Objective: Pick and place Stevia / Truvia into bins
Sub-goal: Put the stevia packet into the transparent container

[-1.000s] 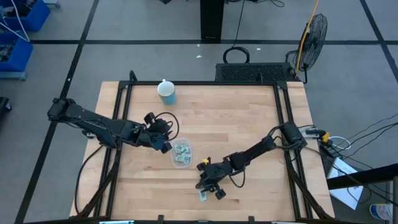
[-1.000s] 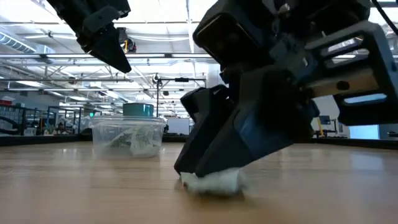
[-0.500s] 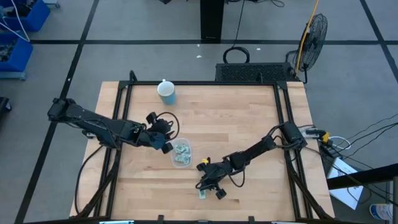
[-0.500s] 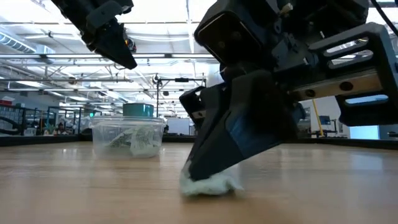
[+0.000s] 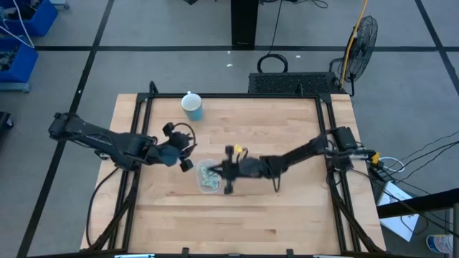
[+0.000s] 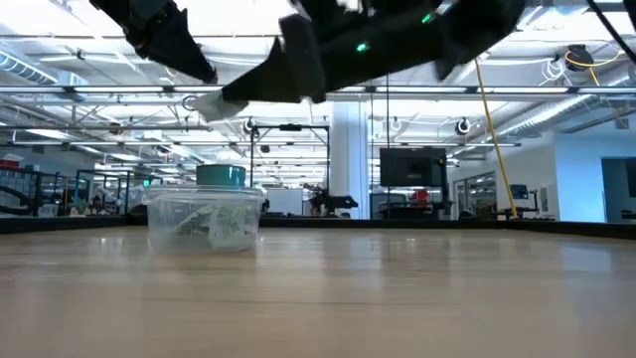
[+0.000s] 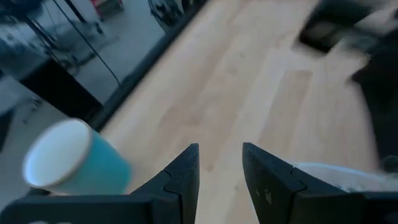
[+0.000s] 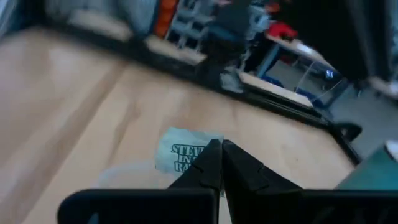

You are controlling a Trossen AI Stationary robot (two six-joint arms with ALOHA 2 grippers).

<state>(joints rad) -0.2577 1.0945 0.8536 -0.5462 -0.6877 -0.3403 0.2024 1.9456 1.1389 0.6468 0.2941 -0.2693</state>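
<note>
The clear bin (image 5: 209,178) stands left of the table's middle with several pale green sachets inside; the low view shows the bin (image 6: 204,219) too. My right gripper (image 5: 224,172) hovers high over the bin, shut on one Stevia sachet (image 8: 181,152). In the low view that sachet (image 6: 221,102) juts from the fingertips well above the bin. My left gripper (image 5: 185,159) hangs open above the table just left of the bin, and its own wrist view shows the left gripper (image 7: 221,163) with nothing between its fingers. My right gripper pinches the sachet's near edge (image 8: 202,163) between its two fingertips. The fingers come from the table's right, slanting a little downward. The sachet sticks out beyond the tips toward the left, lifted clear of the table and above the bin.
A light blue cup (image 5: 192,107) with a white inside stands near the far edge, left of centre; the left wrist view also catches the cup (image 7: 71,165). Bare wood lies across the table's near half and right side (image 5: 287,215).
My right gripper has shut on a sachet lying near the table's near edge, lifted it clear and carried it up and toward the far left, ending over the bin. My left gripper has risen a little.
</note>
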